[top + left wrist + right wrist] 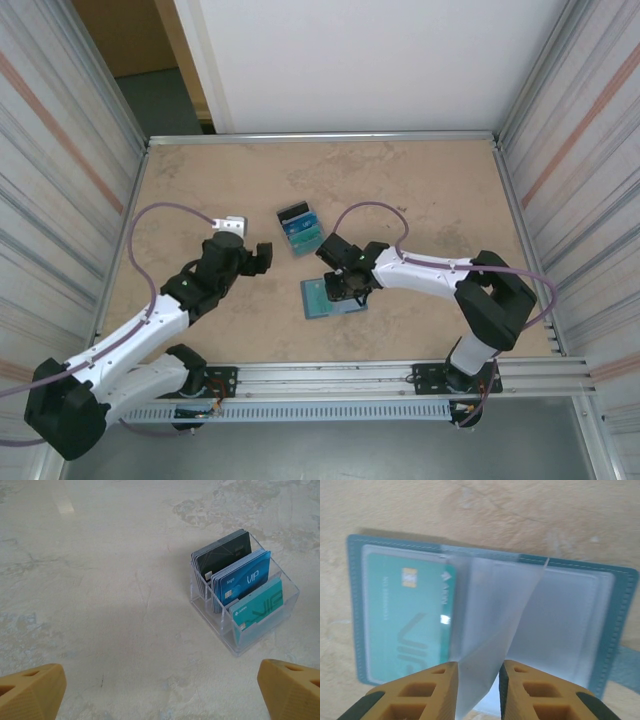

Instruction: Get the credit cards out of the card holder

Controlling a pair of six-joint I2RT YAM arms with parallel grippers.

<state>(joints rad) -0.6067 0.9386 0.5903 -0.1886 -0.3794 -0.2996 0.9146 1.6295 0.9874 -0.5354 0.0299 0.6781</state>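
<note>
Mottled beige desk (200, 180), with a stone-like pattern, lies inside a stall of ribbed metal walls (60, 150).

At the right gripper (478, 675), two blocky yellow-orange fingers (420, 695) with hollow cells stand a little apart. A thin, clear plastic leaf (495, 610) rises out of the narrow gap between them. I cannot tell whether they pinch it or merely flank it. The leaf belongs to the card holder (624, 620), which lies spread open and flat on the desk directly under this gripper, near the middle front. It is a teal, stitched, leather-like rectangle with rounded corners and glossy see-through pockets inside. In its left pocket a teal-green credit card (400, 630) lies flat, its gold chip and pale lettering showing through the film.

The left gripper (160, 690) is released, its jaws spread wide over bare desk, with the faceted yellow tips at the lower corners of the wrist view.

Ahead of it stands a clear, hard plastic box (235, 645) with three slots, just beyond the card holder but not touching it. Stacks of cards lean on edge in the box. The black cards (225, 555) are in the far slot, the blue cards (245, 580) in the middle and the teal-green cards (260, 607) in the nearest.
</note>
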